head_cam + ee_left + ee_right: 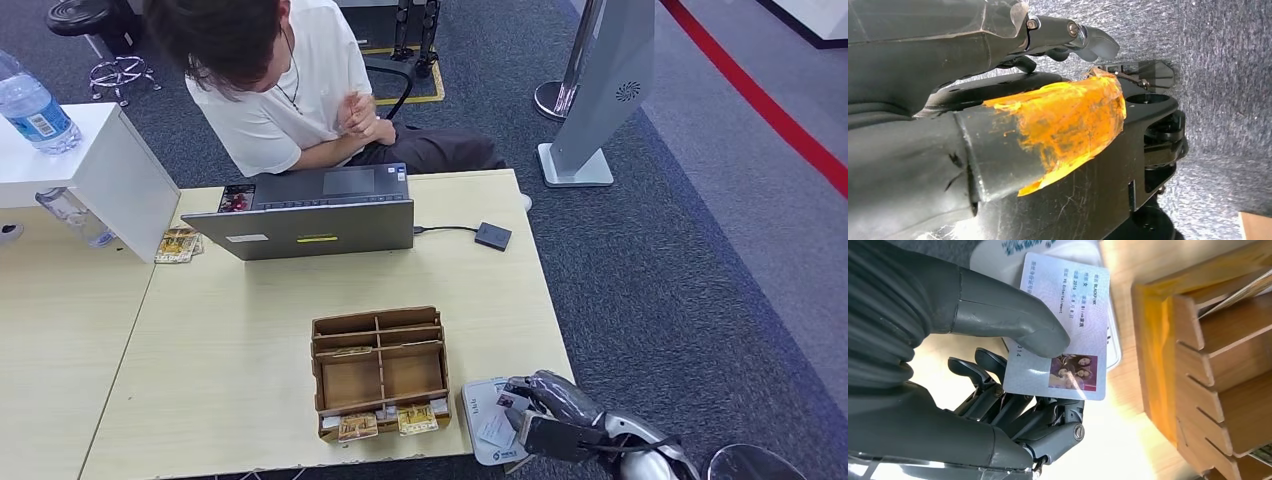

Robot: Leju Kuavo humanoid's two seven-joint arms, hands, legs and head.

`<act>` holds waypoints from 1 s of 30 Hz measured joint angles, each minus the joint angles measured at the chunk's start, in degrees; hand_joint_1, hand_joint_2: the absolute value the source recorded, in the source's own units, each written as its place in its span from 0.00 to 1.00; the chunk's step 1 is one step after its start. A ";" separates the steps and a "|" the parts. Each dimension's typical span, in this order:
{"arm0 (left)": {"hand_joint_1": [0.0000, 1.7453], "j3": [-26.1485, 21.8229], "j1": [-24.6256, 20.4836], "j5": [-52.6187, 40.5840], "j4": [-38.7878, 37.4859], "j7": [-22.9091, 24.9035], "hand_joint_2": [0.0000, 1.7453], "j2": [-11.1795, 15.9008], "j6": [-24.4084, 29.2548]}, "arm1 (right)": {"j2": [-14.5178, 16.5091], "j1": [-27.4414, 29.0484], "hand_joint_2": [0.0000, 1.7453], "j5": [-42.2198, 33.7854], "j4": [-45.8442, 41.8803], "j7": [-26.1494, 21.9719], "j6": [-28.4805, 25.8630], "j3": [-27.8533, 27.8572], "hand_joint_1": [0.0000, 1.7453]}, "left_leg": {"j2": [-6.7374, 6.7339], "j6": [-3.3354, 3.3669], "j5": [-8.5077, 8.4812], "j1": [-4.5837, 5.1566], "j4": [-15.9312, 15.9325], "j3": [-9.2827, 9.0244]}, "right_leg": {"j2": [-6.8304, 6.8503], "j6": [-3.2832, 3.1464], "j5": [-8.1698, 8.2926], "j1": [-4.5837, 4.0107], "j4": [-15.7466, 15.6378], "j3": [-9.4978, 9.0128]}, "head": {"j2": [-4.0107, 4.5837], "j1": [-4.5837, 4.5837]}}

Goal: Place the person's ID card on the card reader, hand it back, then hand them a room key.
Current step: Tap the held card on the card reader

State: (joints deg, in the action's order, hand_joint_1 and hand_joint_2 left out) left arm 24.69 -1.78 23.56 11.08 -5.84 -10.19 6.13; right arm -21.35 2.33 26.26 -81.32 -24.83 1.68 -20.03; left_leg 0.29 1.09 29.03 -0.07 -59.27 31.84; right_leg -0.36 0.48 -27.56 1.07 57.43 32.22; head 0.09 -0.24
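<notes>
Head view: my right hand (545, 410) sits at the near right corner of the table (230, 350), over the white card reader (480, 425), just beside the wooden organizer (380, 370); open tabletop beyond it up to the laptop (315, 215).

Left wrist view: left hand (1068, 40) over grey carpet (1218, 75); whether it is closed I cannot tell.

Right wrist view: thumb (1013, 320) and fingers pinch the ID card (1068, 325), pale blue with a photo, above the reader.

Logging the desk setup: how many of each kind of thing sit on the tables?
laptop: 1
water bottles: 2
wooden organizer: 1
card reader: 1
small black box: 1
Total: 6
</notes>
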 joint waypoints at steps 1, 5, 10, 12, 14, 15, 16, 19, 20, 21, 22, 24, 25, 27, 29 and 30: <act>0.00 0.30 -0.01 -0.41 0.00 0.13 0.00 0.03 -0.17 | 0.01 -0.25 1.00 0.90 0.19 0.29 -0.81 -0.26 1.00 | 0.00 0.00 0.00 0.00 0.00 0.00 | 0.00 0.00 0.00 0.00 0.00 0.00 | 0.00 0.00; 0.00 1.90 -0.05 -2.24 0.00 0.51 0.00 0.20 -0.95 | 0.08 -1.49 1.00 5.07 1.04 1.74 -4.36 -1.51 1.00 | 0.00 0.00 0.00 0.00 0.00 -0.01 | 0.00 0.00 0.00 0.00 0.00 0.00 | 0.00 0.00; 0.00 4.17 -0.17 -4.24 0.00 1.03 0.00 0.51 -1.74 | 0.27 -2.92 1.00 8.03 2.23 2.79 -6.82 -3.01 1.00 | 0.00 0.00 0.00 0.00 0.00 -0.01 | 0.00 0.00 0.00 0.00 0.00 0.00 | 0.00 0.00; 0.00 5.25 -0.25 -5.12 -0.04 1.16 0.00 0.63 -2.12 | 0.36 -3.42 1.00 9.01 2.68 3.11 -7.76 -3.49 1.00 | 0.01 0.00 0.00 0.00 0.00 -0.01 | 0.00 0.00 0.00 0.00 0.00 0.00 | 0.00 -0.01; 0.00 6.36 -0.35 -5.98 -0.15 1.35 0.00 0.77 -2.48 | 0.45 -3.87 1.00 10.05 3.03 3.51 -8.76 -3.91 1.00 | 0.01 0.00 0.00 0.00 0.00 -0.01 | 0.00 0.00 0.00 0.00 0.00 0.00 | 0.00 -0.01; 0.00 6.88 -0.40 -6.34 -0.21 1.43 0.00 0.84 -2.68 | 0.50 -4.09 1.00 10.58 3.18 3.74 -9.24 -4.11 1.00 | 0.01 0.00 0.00 0.00 0.00 -0.01 | 0.00 0.00 0.00 0.00 0.00 0.00 | 0.00 -0.01; 0.00 7.42 -0.44 -6.70 -0.23 1.50 0.00 0.92 -2.84 | 0.54 -4.29 1.00 11.11 3.33 3.99 -9.72 -4.31 1.00 | 0.01 0.00 0.00 0.00 0.00 -0.01 | 0.00 0.00 0.00 0.00 0.00 0.00 | 0.00 -0.01; 0.00 8.92 -0.49 -7.73 -0.26 1.58 0.00 1.08 -3.13 | 0.69 -4.82 1.00 12.62 3.76 4.64 -11.02 -4.84 1.00 | 0.01 0.00 0.00 0.00 0.00 -0.01 | 0.00 0.00 0.00 0.00 0.00 -0.01 | 0.00 0.00; 0.00 9.39 -0.51 -8.09 -0.27 1.63 0.00 1.11 -3.20 | 0.75 -4.99 1.00 13.11 3.92 4.86 -11.45 -4.99 1.00 | 0.01 0.00 0.00 0.00 0.00 -0.01 | 0.00 0.00 0.00 0.00 0.00 -0.01 | 0.00 0.00; 0.00 9.85 -0.53 -8.45 -0.28 1.70 0.00 1.15 -3.29 | 0.82 -5.17 1.00 13.64 4.10 5.10 -11.93 -5.14 1.00 | 0.01 0.00 0.00 0.00 0.00 -0.01 | 0.00 0.00 0.00 0.00 0.00 -0.01 | 0.00 0.00; 0.00 10.30 -0.56 -8.84 -0.30 1.79 0.00 1.19 -3.41 | 0.89 -5.34 1.00 14.15 4.29 5.33 -12.41 -5.28 1.00 | 0.01 0.00 0.00 0.00 0.00 -0.01 | 0.00 0.00 0.00 0.00 0.00 -0.01 | 0.00 0.00; 0.00 11.18 -0.64 -9.71 -0.34 2.04 0.00 1.30 -3.75 | 1.06 -5.78 1.00 15.32 4.75 5.88 -13.54 -5.60 1.00 | 0.00 0.00 -0.01 0.00 0.00 -0.01 | 0.00 0.00 0.00 0.00 0.00 -0.01 | 0.00 0.00; 0.00 11.67 -0.68 -10.19 -0.36 2.16 0.00 1.36 -3.91 | 1.16 -6.04 1.00 15.99 5.03 6.21 -14.19 -5.78 1.00 | 0.00 0.00 -0.01 0.00 0.00 -0.02 | 0.00 0.00 0.00 0.00 0.00 -0.01 | 0.00 0.00; 0.00 12.65 -0.74 -11.15 -0.39 2.34 0.00 1.46 -4.17 | 1.39 -6.60 1.00 17.61 5.68 7.01 -15.75 -6.07 1.00 | 0.00 0.01 -0.01 0.00 0.00 -0.02 | 0.00 0.00 0.00 0.00 0.00 -0.01 | 0.00 -0.01; 0.00 13.60 -0.80 -11.96 -0.39 2.55 0.00 1.53 -4.34 | 1.63 -7.15 1.00 19.29 6.35 7.89 -17.35 -6.27 1.00 | 0.00 0.01 -0.02 0.00 0.00 -0.02 | 0.00 0.00 0.00 0.00 0.00 -0.01 | 0.00 -0.01; 0.00 14.09 -0.83 -12.36 -0.40 2.64 0.00 1.57 -4.46 | 1.77 -7.46 1.00 20.09 6.78 8.29 -18.13 -6.39 1.00 | 0.00 0.01 -0.02 0.00 0.00 -0.02 | 0.00 0.00 0.00 0.00 0.00 -0.01 | 0.00 -0.01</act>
State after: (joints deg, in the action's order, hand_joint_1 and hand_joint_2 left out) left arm 38.79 -2.62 11.20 10.68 -3.19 -8.62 1.67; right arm -19.58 -5.13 46.35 -74.54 -16.55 -16.45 -26.41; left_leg 0.29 1.10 29.01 -0.07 -59.27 31.82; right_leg -0.37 0.47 -27.55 1.08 57.43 32.21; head 0.09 -0.24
